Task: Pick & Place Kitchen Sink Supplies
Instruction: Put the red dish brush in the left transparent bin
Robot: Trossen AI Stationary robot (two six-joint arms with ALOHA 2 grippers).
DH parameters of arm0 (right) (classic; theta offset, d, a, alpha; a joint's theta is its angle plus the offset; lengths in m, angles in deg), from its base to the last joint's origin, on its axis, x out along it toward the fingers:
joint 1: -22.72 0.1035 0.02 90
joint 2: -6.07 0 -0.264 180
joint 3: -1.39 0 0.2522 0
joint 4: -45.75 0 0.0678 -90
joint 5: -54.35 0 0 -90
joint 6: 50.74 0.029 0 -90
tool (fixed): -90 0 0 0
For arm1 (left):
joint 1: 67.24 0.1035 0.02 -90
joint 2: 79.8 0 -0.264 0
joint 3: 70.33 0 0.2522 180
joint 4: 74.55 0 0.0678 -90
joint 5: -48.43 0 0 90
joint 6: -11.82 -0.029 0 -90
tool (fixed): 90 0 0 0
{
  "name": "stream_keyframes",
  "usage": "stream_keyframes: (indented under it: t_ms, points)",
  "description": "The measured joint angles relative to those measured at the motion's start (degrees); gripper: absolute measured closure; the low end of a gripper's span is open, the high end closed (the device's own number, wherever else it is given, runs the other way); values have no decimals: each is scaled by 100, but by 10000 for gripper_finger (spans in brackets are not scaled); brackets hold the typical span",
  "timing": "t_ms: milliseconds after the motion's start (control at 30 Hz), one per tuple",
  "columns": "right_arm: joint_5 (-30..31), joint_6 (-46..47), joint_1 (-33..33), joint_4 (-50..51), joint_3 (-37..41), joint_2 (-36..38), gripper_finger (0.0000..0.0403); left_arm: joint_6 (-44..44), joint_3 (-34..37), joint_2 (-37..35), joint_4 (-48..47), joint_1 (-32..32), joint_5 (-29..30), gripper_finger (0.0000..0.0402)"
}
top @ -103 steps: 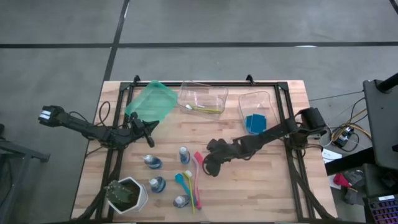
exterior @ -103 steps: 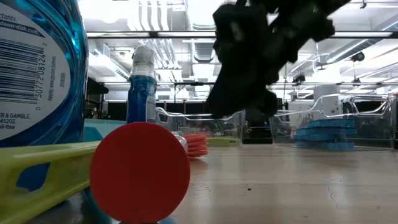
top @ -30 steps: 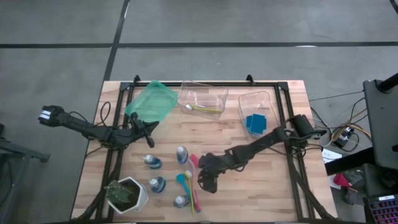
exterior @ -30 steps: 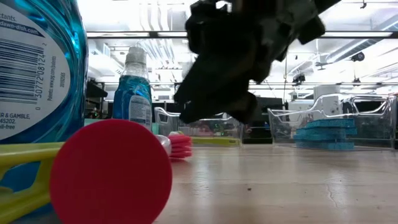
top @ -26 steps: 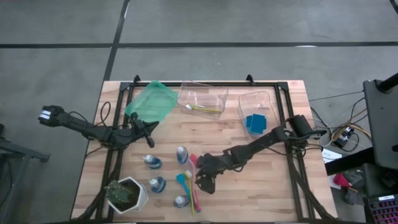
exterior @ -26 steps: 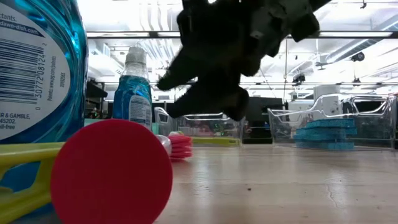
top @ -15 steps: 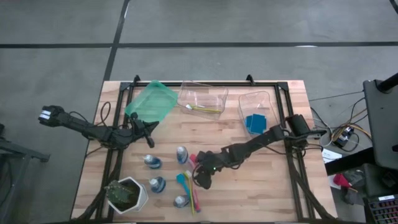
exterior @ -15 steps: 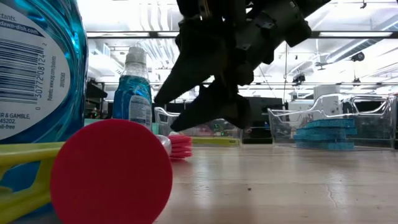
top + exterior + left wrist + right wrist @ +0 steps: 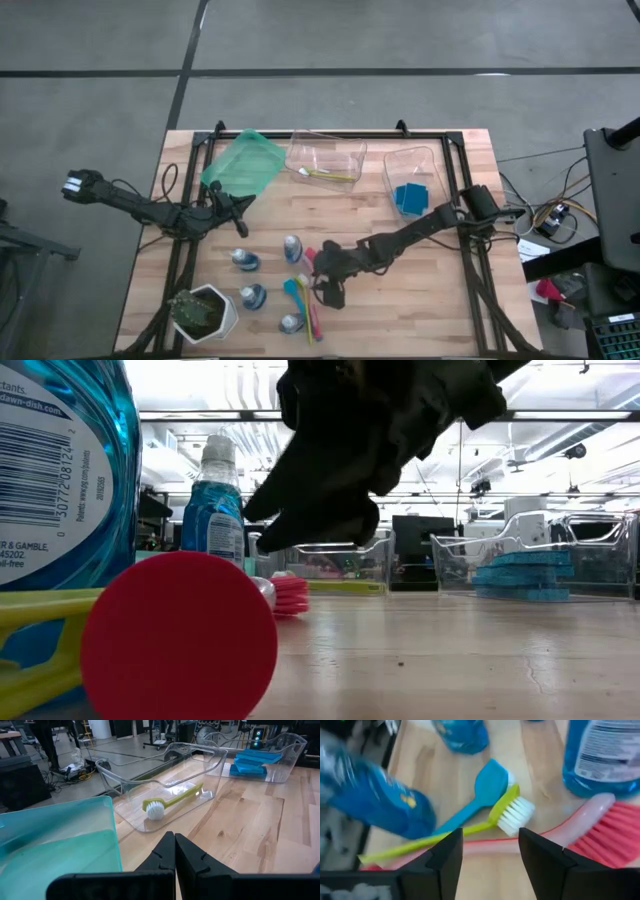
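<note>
I am working over a wooden surface [image 9: 400,300] with three bins along its far edge: a green bin [image 9: 240,165], a clear bin [image 9: 325,155] already holding one yellow-green brush [image 9: 172,800], and another clear bin [image 9: 412,180] holding blue sponges [image 9: 408,198]. Over the last few seconds I have been swinging my right gripper [image 9: 326,287] away from the middle of the surface and toward the cluster of brushes, so I judge the next pick is a brush. That gripper is now hovering directly above them, its fingers partly open and empty. My left gripper [image 9: 175,851] is waiting just beside the green bin with its fingers pressed together on nothing. Below my right gripper are lying a pink brush [image 9: 600,827], a teal brush [image 9: 482,790] and a thin yellow-green brush [image 9: 507,812] with white bristles, overlapping one another. Small bottles [image 9: 292,248] of blue liquid are standing close around them.
</note>
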Motion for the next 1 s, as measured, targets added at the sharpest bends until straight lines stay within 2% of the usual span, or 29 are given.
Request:
stream_keyframes:
  t_ms: [300,533,700,900,1000]
  points:
    - [149,-1388,125,-175,31,-179,289,0,-1,1,-33,2,0,401]
    - [166,-1619,126,-239,-316,-636,384,0,-2,2,-28,1,-1,401]
    - [170,-1596,126,250,-778,-936,394,0,-2,11,-67,0,-1,401]
    - [170,-1570,126,1433,-1295,-1014,394,0,-2,15,-145,1,0,401]
    - [166,-1566,126,2351,-1589,-975,394,1,-1,13,-148,0,-1,401]
